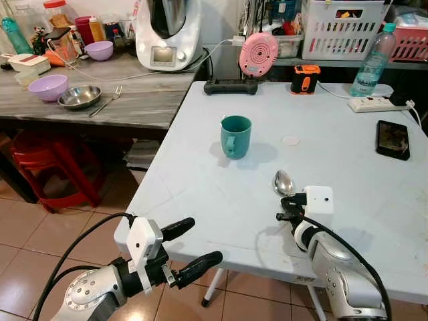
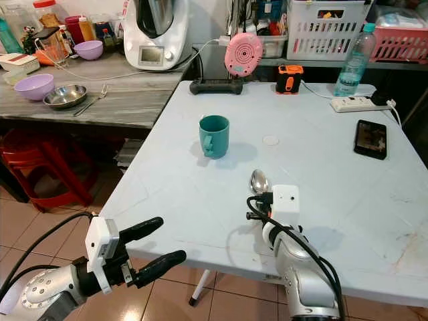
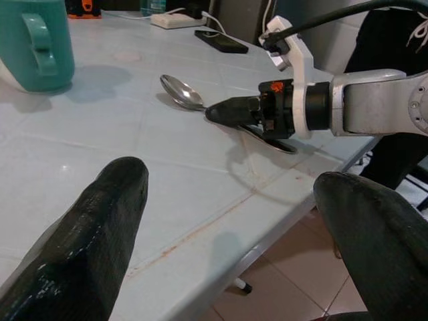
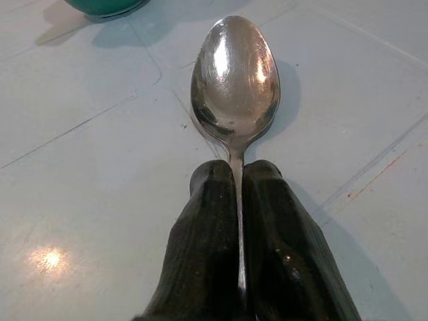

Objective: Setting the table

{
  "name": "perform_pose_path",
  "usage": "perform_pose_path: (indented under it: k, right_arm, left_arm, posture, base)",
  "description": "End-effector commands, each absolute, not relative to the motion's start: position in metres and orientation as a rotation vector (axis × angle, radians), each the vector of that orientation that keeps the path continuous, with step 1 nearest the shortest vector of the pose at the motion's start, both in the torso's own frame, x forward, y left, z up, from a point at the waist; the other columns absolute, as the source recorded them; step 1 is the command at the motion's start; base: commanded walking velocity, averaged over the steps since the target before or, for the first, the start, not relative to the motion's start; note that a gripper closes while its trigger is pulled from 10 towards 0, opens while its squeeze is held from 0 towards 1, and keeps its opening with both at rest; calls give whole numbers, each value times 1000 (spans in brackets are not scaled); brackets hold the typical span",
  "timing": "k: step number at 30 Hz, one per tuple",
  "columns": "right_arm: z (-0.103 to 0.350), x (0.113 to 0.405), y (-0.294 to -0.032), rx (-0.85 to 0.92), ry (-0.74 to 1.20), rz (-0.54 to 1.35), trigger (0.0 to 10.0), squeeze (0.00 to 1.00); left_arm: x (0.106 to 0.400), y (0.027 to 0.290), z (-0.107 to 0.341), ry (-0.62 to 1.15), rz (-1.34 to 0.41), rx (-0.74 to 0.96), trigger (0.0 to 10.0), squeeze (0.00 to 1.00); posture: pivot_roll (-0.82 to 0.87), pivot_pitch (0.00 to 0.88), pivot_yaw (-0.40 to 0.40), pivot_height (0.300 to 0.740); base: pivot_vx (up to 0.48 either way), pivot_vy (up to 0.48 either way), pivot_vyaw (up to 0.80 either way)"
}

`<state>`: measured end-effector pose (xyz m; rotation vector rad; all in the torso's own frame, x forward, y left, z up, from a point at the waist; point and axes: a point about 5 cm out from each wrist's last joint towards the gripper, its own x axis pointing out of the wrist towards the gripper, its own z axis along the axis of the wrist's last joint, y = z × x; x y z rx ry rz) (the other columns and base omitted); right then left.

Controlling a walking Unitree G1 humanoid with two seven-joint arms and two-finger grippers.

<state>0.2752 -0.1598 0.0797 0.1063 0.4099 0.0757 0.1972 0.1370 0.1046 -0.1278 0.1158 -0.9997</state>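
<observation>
A home kitchen and dining corner. A pale folding table (image 1: 221, 194) stands on terracotta floor tiles (image 1: 27, 234). To its left, a grey wood-grain counter (image 1: 144, 100) carries a white kitchen machine (image 1: 167, 30), two lilac bowls (image 1: 48, 87), a steel dish (image 1: 79, 97), a fork (image 1: 107, 101) and jars at the far left. Red plastic stools (image 1: 50, 164) are stacked beneath it. Along the far edge, a shelf holds a white basket (image 1: 341, 30) and a pink basket (image 1: 409, 41). On the table lie household items: a teal mug (image 1: 235, 136), a water bottle (image 1: 371, 61), a power strip (image 1: 378, 104) and a phone (image 1: 392, 139).
</observation>
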Motion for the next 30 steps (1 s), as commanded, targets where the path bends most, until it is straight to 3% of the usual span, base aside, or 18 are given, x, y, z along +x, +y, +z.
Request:
perform_pose_path:
  k: [1, 8, 17, 18, 19, 20, 30]
  right_arm:
    - [59, 267, -158, 134, 521, 59, 0, 0]
    - [78, 272, -165, 145, 425, -15, 0, 0]
    - [108, 275, -164, 141, 202, -78, 0, 0]
    - [111, 276, -163, 146, 182, -76, 2980, 0]
    - [113, 276, -162, 143, 158, -72, 8196, 0]
    - [115, 276, -162, 133, 144, -73, 10000, 0]
    - [122, 279, -163, 120, 83, -84, 10000, 0]
  left_arm:
    - [200, 138, 109, 98, -979, -109, 10000, 0]
    - [238, 143, 110, 49, -804, -105, 10000, 0]
    - [267, 165, 97, 10, -367, -94, 10000, 0]
    - [268, 167, 95, 19, -330, -90, 10000, 0]
    - [269, 168, 92, 25, -296, -89, 10000, 0]
    - [269, 169, 92, 22, -287, -94, 10000, 0]
    - [276, 170, 91, -5, -230, -136, 10000, 0]
  posture:
    - [-66, 0, 68, 740]
    - [-63, 0, 71, 740]
    - [-65, 0, 73, 740]
    - [-65, 0, 73, 740]
    - [-63, 0, 72, 740]
    - [-63, 0, 71, 740]
    - [-63, 0, 68, 740]
  base:
    - [0, 0, 0]
    - [0, 0, 0]
    - [0, 0, 0]
    - [0, 0, 0]
    - [0, 0, 0]
    - [0, 0, 0]
    - [0, 81, -175]
